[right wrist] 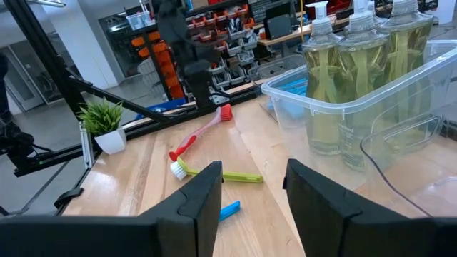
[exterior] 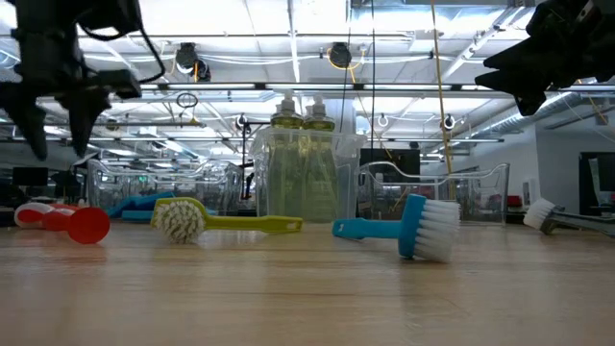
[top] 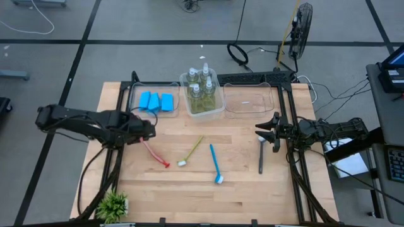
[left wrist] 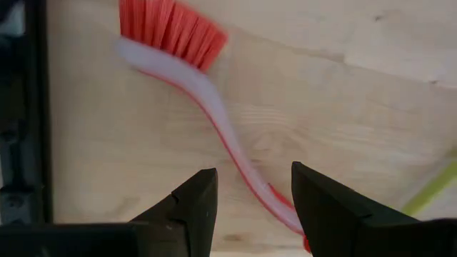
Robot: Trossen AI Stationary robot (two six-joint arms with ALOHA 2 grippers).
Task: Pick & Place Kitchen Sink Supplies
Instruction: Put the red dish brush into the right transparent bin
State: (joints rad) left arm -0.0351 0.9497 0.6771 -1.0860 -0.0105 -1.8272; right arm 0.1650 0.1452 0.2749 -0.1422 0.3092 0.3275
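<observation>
Three bins (top: 246, 101) stand in a row at the back of the tabletop (top: 240, 189): sponges (top: 156, 101) in the left one, bottles (top: 201, 87) in the middle one. Four brushes (top: 216, 165) lie in front of them, and a plant (top: 113, 205) sits at the front left corner.

The left arm reaches in from the table's left edge. Its left gripper (top: 149, 129) hangs above the table with its two fingers (left wrist: 193, 207) apart, holding nothing. The right arm reaches in from the right edge. Its right gripper (top: 260, 129) also hangs with fingers (right wrist: 200, 196) apart and empty.
</observation>
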